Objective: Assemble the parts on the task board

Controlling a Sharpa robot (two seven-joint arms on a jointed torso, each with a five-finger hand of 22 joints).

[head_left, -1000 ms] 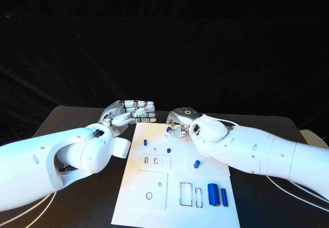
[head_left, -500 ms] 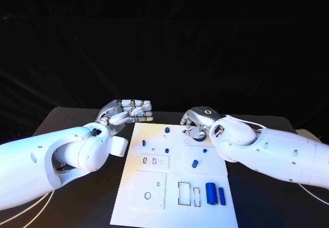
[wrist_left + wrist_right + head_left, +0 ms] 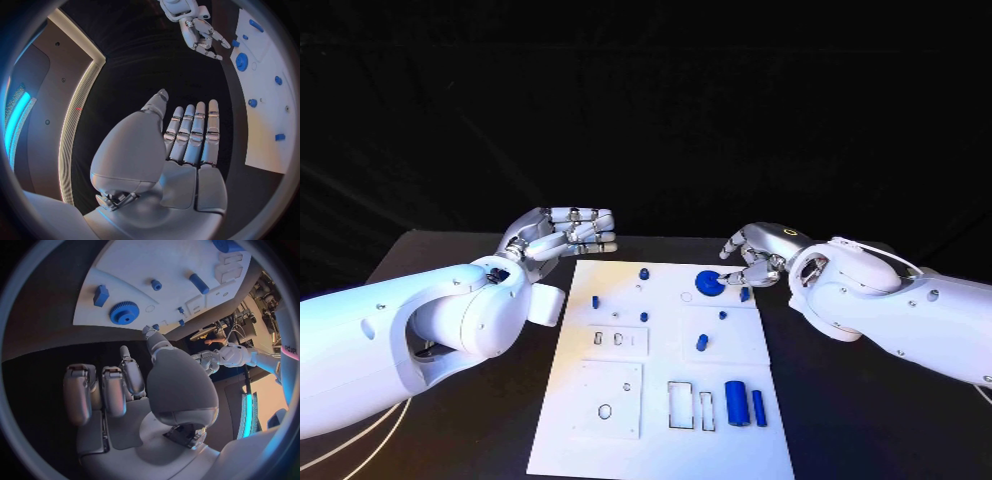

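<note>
The white task board [image 3: 625, 400] lies in the middle of the black table. A blue gear [image 3: 710, 284] lies flat near its far right corner, with a small blue block [image 3: 744, 294] beside it. My right hand [image 3: 754, 255] hovers at that corner, fingers curled and holding nothing. In the right wrist view its fingertips [image 3: 147, 331] stand close to the gear [image 3: 124, 313] but apart from it. My left hand [image 3: 567, 235] is raised off the board's far left corner. The left wrist view shows its fingers [image 3: 194, 132] straight and its palm bare.
Several small blue pegs [image 3: 646, 272] stand on the board's far half. A thick blue cylinder [image 3: 736, 402] and a thin blue bar [image 3: 759, 407] lie at its near right, beside rectangular slots [image 3: 679, 404]. Bare black table flanks the board on both sides.
My right hand has moved right, from over the board's far edge to its far right corner, uncovering the blue gear that now lies on the board. The left hand has stayed put.
</note>
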